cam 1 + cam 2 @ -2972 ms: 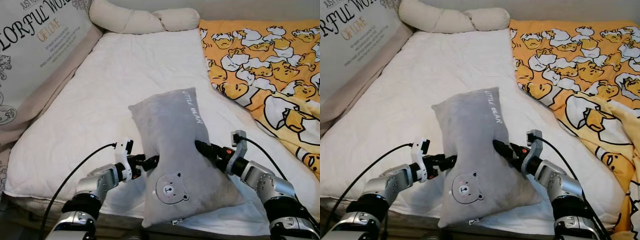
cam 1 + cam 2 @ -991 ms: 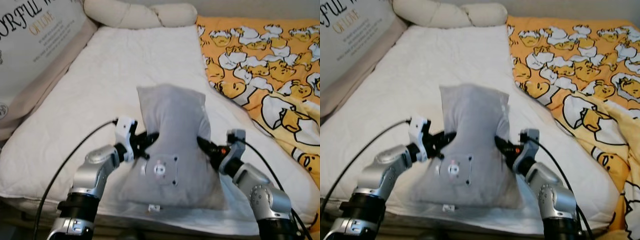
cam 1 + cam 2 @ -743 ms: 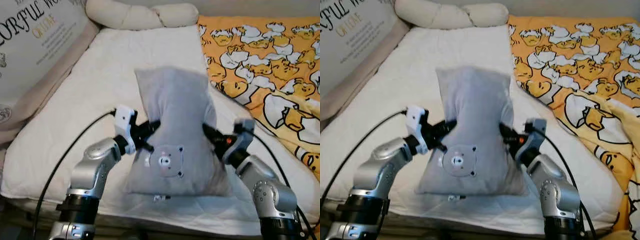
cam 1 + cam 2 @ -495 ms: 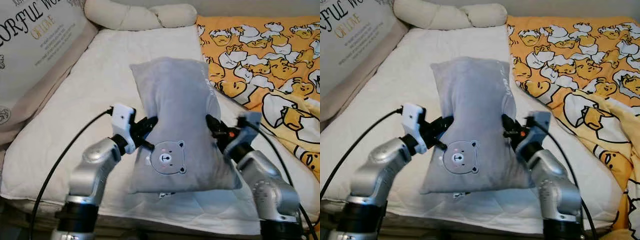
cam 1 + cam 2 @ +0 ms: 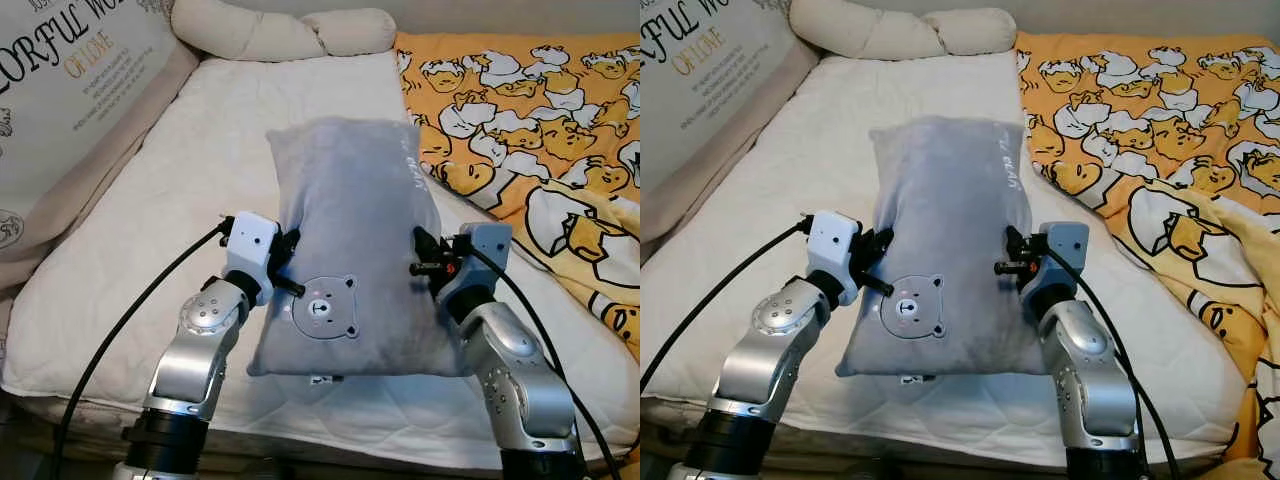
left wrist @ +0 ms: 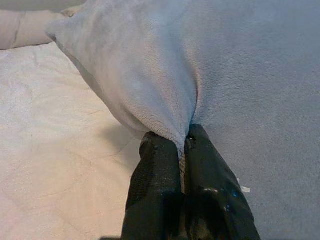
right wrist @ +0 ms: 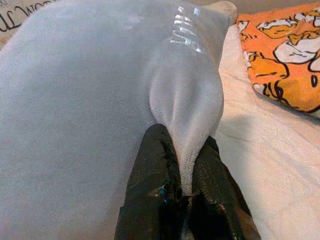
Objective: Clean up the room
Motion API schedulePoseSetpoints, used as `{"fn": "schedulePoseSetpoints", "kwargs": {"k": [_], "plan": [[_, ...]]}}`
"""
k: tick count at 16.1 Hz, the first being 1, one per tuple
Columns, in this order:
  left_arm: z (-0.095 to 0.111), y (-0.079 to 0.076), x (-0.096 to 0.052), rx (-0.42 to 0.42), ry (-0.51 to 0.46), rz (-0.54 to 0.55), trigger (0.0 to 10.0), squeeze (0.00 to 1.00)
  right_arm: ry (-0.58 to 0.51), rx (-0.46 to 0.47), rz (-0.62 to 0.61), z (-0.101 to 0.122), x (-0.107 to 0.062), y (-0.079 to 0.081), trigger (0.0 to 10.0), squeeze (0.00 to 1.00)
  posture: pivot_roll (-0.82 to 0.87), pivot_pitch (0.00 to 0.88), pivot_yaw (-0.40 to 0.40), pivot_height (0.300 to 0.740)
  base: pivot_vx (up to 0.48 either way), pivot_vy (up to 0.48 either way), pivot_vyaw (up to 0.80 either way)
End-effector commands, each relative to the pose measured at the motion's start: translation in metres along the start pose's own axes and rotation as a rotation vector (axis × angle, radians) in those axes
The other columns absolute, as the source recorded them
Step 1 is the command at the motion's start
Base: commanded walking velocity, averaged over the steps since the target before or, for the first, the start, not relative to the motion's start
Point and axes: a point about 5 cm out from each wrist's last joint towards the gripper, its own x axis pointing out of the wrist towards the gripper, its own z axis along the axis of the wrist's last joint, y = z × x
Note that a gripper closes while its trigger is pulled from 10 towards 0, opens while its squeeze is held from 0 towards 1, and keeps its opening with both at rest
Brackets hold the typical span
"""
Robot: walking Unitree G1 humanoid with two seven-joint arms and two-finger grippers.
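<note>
A grey plush pillow (image 5: 350,230) with a small bear face and white lettering hangs lifted over the white mattress (image 5: 200,170), long side running away from me. My left gripper (image 5: 290,268) is shut on the pillow's left edge, and the left wrist view shows its fingers (image 6: 157,170) pinching a fold of the grey fabric (image 6: 165,90). My right gripper (image 5: 418,255) is shut on the right edge. In the right wrist view its fingers (image 7: 160,165) clamp a ridge of the pillow (image 7: 100,100).
A cream bolster (image 5: 280,30) lies across the head of the bed. A printed cushion with lettering (image 5: 70,90) leans along the left side. An orange quilt with cartoon egg prints (image 5: 540,130) covers the right side. The mattress's front edge is just below my arms.
Both arms have raised the pillow and carried it forward over the mattress, turning it from a tilt to nearly straight. Both grips have held throughout.
</note>
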Motion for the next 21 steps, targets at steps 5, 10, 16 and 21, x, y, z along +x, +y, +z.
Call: {"fn": "schedulePoseSetpoints", "kwargs": {"k": [5,10,16,21], "plan": [[0.01,0.001,0.006,0.036,-0.039,0.022,10.0,0.0,-0.001,0.002,-0.094,0.002,-0.001,-0.011,10.0,0.0,0.0,0.0,0.09,0.74,0.0,0.425,0.0],[0.01,0.005,0.007,0.051,-0.034,0.032,10.0,0.0,0.029,0.023,-0.124,-0.002,-0.001,-0.014,10.0,0.0,0.01,0.0,0.094,0.74,0.0,0.428,-0.15],[0.01,0.01,0.01,0.055,-0.033,0.053,10.0,0.0,0.041,0.005,-0.109,0.0,0.003,-0.014,10.0,0.0,0.01,0.0,0.085,0.74,0.0,0.434,-0.13],[0.006,0.011,0.006,0.039,-0.027,0.093,10.0,0.0,0.057,-0.01,-0.089,0.001,0.008,-0.014,10.0,0.0,0.02,0.0,0.052,0.74,0.0,0.437,0.0]]}}
